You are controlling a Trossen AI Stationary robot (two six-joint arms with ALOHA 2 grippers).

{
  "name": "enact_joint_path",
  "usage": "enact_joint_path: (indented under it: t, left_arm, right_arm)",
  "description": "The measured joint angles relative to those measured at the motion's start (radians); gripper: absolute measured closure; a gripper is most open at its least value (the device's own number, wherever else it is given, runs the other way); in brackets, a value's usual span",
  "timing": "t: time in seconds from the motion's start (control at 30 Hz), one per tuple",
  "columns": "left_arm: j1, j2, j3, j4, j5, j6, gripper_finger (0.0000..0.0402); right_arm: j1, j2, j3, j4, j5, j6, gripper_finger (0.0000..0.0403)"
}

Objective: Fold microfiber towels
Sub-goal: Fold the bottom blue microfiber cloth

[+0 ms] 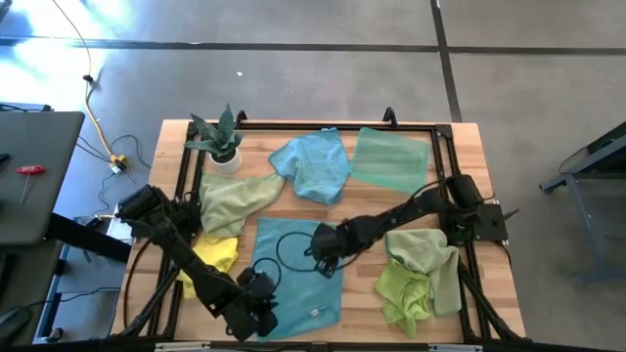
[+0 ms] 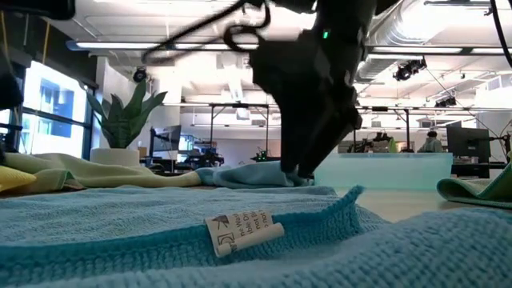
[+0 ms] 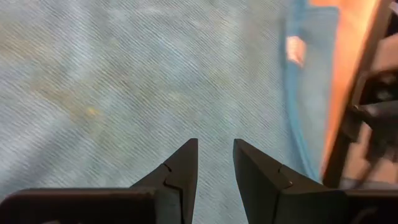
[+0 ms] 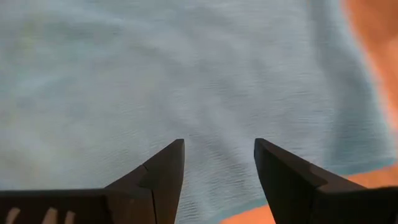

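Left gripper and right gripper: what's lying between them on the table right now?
In the high view only the flat blue towel spans between the left gripper and the right gripper; both hang open above it.

A light blue towel [image 1: 293, 269] lies spread nearly flat at the front middle of the tabletop [image 1: 479, 196], a small white label [image 1: 315, 312] near its front edge. A second blue towel [image 1: 313, 164] lies crumpled behind it. A mint green plastic bin stands at the back right. A sage towel [image 1: 233, 200] and a yellow one [image 1: 210, 256] lie rumpled at the left, and lime green towels [image 1: 416, 274] are heaped at the right.
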Motion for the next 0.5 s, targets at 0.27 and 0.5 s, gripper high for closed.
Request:
enact_joint_path:
  t: [0.27, 0.5]
  left_arm:
    - [0.049, 0.0, 0.0, -0.062, -0.016, 0.053, 0.0311]
    - [0.079, 0.0, 0.0, -0.054, -0.016, 0.071, 0.0311]
  right_arm:
    - [0.042, 0.051, -0.004, 0.016, 0.013, 0.064, 0.0215]
    - [0.018, 0.103, 0.002, 0.001, 0.045, 0.033, 0.0215]
